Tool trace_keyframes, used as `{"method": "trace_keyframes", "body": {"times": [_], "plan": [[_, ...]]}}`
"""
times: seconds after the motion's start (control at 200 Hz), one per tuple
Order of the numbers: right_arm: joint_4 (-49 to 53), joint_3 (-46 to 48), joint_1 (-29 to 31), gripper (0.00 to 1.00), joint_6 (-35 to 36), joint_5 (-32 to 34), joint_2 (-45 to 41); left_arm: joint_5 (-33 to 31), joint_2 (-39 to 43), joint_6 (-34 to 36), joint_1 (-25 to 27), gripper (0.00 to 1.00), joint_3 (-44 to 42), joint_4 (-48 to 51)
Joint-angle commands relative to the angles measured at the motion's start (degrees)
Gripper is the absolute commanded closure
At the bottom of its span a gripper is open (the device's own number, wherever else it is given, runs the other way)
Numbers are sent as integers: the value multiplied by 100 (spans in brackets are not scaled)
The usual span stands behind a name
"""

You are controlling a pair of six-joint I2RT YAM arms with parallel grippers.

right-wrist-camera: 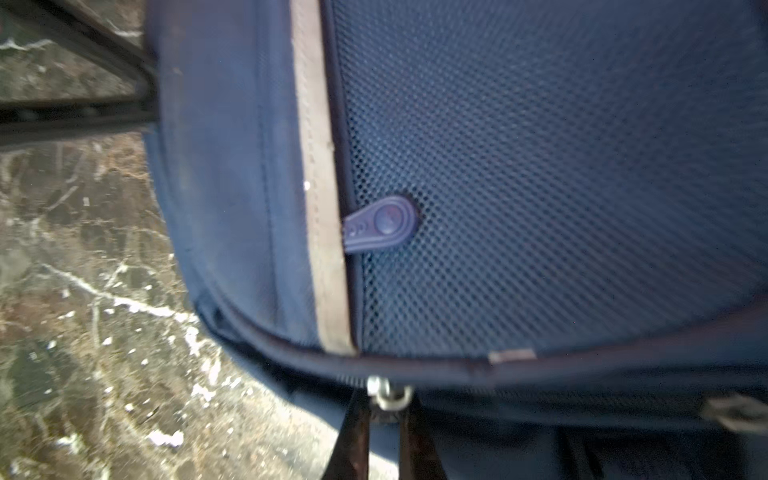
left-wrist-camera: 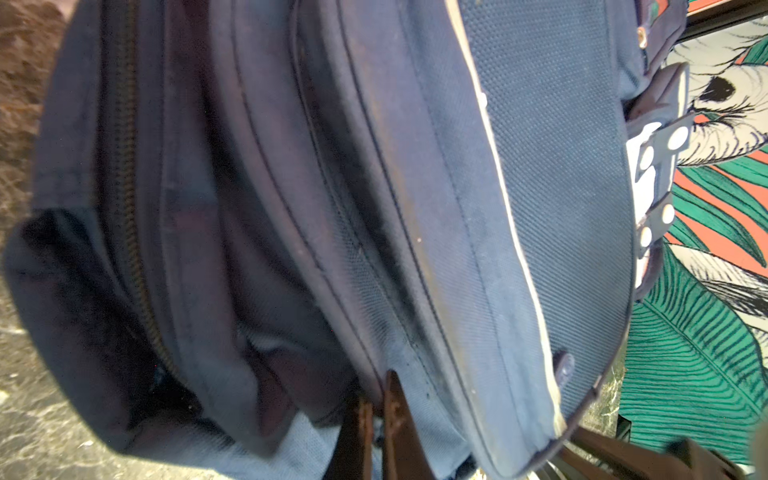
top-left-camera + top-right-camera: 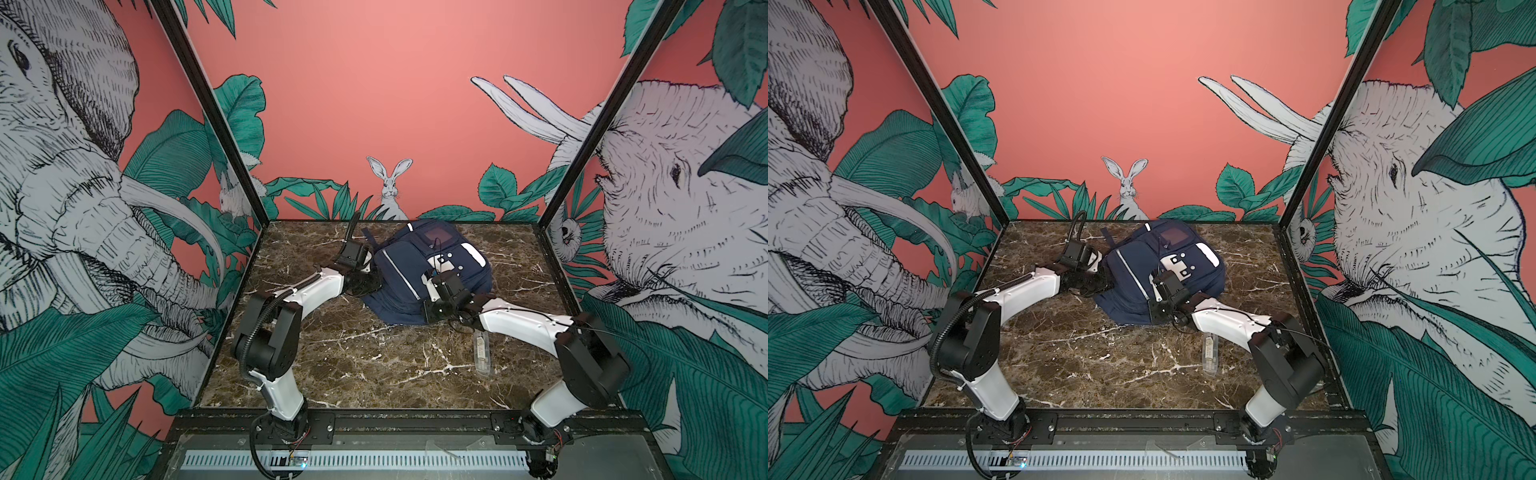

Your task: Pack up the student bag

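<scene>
The student bag (image 3: 409,270) (image 3: 1133,270), navy with white patches and a grey stripe, lies flat at the back middle of the marble table in both top views. My left gripper (image 3: 371,272) (image 2: 376,405) is at the bag's left edge, shut on a fold of its navy fabric (image 2: 415,291). My right gripper (image 3: 432,279) (image 1: 384,411) is at the bag's near right side. Its jaws are shut on a small metal zipper pull (image 1: 390,392) below the mesh pocket (image 1: 540,166). A blue rubber tab (image 1: 380,224) lies on the mesh. The bag's inside is hidden.
A clear plastic case (image 3: 482,353) (image 3: 1209,355) lies on the marble table (image 3: 374,361) under my right forearm, near the table's right side. Printed walls close in the left, back and right. A black rail runs along the front edge.
</scene>
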State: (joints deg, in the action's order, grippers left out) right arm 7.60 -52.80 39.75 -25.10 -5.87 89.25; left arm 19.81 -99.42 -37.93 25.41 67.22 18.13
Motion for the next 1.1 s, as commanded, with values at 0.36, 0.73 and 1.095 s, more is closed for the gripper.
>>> {"method": "trace_keyframes", "body": {"times": [0.36, 0.73, 1.095], "plan": [[-185, -264, 397, 98, -479, -806, 530, 111, 344, -416, 86, 100, -127, -292], [287, -196, 455, 66, -340, 262, -87, 3, 519, -329, 175, 100, -187, -152], [358, -165, -2, 58, -230, 482, 28, 68, 555, -424, 266, 100, -335, -252]]}}
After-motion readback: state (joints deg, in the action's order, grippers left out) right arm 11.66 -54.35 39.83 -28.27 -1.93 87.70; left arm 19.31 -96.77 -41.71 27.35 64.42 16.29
